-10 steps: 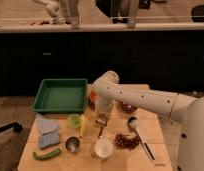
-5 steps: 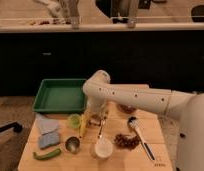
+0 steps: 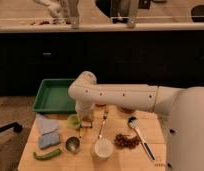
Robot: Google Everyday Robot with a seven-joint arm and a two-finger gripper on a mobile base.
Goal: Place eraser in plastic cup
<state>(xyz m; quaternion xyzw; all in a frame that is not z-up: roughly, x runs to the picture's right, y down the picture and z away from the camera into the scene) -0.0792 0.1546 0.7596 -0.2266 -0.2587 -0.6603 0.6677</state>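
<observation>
The light-green plastic cup (image 3: 73, 120) stands on the wooden table, just in front of the green tray. My gripper (image 3: 85, 120) hangs from the white arm right beside the cup's right rim, pointing down. It is shut, and a small whitish block, the eraser (image 3: 87, 124), shows at its tip, held well above the tabletop. The arm reaches in from the right and hides the table behind the cup.
A green tray (image 3: 45, 102) sits at the back left. A blue cloth (image 3: 47, 132), a green pod (image 3: 46, 155), a steel cup (image 3: 72, 144) and a white cup (image 3: 103, 148) lie in front. A fork (image 3: 102, 126), dark bits (image 3: 126, 141) and a spoon (image 3: 140, 135) lie to the right.
The arm has swung left across the table, carrying the gripper from the middle over to the right side of the green cup.
</observation>
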